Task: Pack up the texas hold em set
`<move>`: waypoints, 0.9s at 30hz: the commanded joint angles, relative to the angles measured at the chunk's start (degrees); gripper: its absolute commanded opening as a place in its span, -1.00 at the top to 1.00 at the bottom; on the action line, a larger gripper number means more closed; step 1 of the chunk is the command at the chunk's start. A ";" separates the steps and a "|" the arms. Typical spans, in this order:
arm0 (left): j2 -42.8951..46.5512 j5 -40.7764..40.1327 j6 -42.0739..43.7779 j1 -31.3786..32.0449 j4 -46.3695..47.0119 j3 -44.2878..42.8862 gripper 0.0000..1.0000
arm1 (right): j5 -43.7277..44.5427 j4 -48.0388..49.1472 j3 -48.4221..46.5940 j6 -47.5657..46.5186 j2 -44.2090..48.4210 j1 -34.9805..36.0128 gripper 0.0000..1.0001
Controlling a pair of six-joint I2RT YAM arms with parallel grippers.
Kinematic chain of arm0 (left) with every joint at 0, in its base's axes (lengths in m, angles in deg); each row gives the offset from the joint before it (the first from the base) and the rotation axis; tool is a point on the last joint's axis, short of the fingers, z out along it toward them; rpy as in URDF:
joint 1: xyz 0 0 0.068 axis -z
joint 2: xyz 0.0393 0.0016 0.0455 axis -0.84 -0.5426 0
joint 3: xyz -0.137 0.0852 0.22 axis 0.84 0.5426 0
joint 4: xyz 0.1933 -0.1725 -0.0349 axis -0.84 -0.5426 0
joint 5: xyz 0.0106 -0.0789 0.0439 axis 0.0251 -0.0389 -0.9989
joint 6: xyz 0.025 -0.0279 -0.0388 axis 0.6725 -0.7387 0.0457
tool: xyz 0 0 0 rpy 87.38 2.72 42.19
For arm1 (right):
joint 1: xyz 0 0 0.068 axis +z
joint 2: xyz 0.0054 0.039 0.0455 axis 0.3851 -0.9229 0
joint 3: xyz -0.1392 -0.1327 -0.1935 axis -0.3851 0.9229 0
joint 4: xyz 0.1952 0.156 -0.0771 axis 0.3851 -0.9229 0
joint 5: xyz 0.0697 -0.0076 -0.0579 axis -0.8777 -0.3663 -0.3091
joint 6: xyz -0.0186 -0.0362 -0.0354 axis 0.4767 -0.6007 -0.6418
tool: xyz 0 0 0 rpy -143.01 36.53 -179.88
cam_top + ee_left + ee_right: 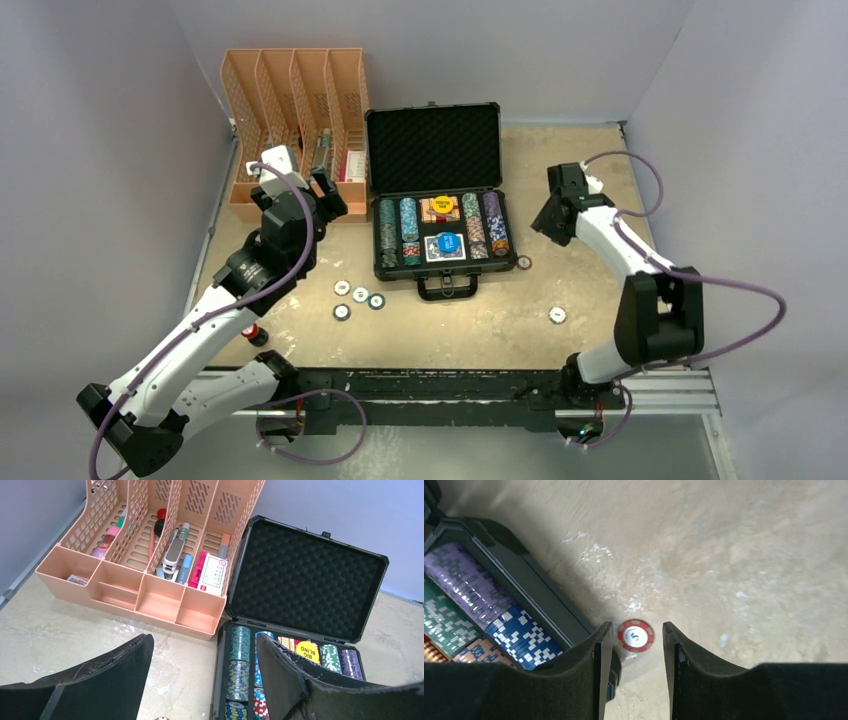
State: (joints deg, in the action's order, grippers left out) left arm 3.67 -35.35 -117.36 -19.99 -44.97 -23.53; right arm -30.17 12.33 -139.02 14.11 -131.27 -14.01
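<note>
Red chip (636, 635) lies under the right end effector (637, 626), jaws spread, while the left end effector (204, 640) hovers spread.

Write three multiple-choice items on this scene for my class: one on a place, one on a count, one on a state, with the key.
1. Where does the red round poker chip lie?
A) inside the black rectangular hard case
B) on the beige table, by the case's right front corner
C) under the case

2. How many loose chips cluster left of the case's front handle?
A) one
B) four
C) nine

3. The case's foam-lined lid is:
A) shut
B) open, standing up
C) detached, lying flat

Key: 1 B, the right wrist view shows it on bare table beside the case wall. 2 B, the top view shows four. 3 B, its foam stands exposed behind the case.
</note>
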 commanded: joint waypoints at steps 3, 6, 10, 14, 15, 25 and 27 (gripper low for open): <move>1.03 0.47 -1.20 -0.47 2.15 -0.40 -0.49 | -10.60 6.97 -0.55 -6.03 -8.02 0.06 0.37; 1.00 0.19 -1.12 -0.50 2.13 -0.41 -0.49 | -11.57 8.14 -0.68 -6.91 -10.54 0.06 0.60; 0.72 0.36 -1.11 -0.50 2.10 -0.54 -0.49 | -13.71 9.46 -0.73 -8.20 -13.20 0.06 0.62; 0.71 0.30 -1.03 -0.51 2.11 -0.59 -0.49 | -14.91 10.21 0.07 -8.92 -16.05 0.06 0.65; 0.69 0.13 -0.95 -0.50 2.13 -0.58 -0.49 | -15.00 10.02 0.38 -8.95 -16.13 0.06 0.65; 0.97 -0.50 -0.76 -0.59 1.89 -0.55 -0.49 | -11.14 6.14 8.19 -6.34 -12.52 0.27 0.65; 1.18 -0.64 -0.72 -0.59 2.03 -0.47 -0.49 | -10.35 4.62 9.49 -5.62 -10.18 0.49 0.64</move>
State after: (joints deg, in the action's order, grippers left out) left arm 3.70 -35.13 -117.71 -20.04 -44.97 -23.53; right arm -43.61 24.72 -134.17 7.14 -144.21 -13.96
